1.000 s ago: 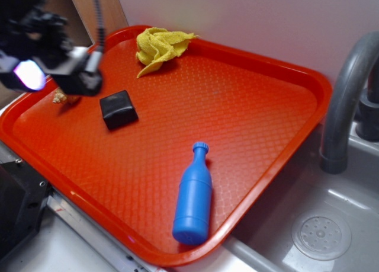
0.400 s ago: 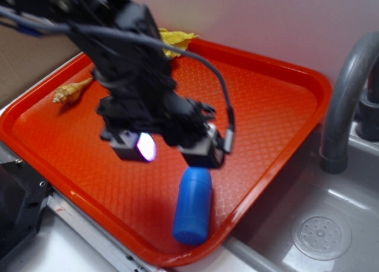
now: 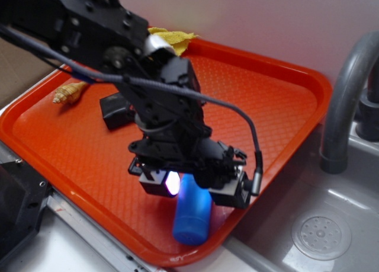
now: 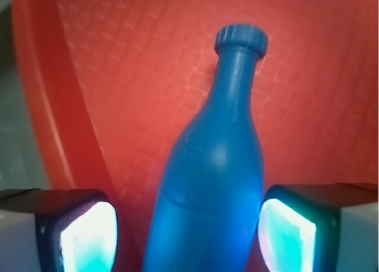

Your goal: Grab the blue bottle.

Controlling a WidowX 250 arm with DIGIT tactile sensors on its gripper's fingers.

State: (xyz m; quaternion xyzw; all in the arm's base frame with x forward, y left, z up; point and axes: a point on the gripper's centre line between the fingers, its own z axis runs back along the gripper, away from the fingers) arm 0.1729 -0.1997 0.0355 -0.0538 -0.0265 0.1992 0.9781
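Bottle: blue bottle lying flat on the red tray, near the front rim, cap pointing toward the tray's middle.
Gripper: gripper lowered over the bottle's upper body; neck and cap hidden in the exterior view.
Jaws: open, one pad on each side of the body, a gap visible at only one; nothing held.
Bystanders: black block, yellow cloth, small shell-like toy, all well apart.
Progress: approach and straddle apparently done; closing on the body and lifting left.
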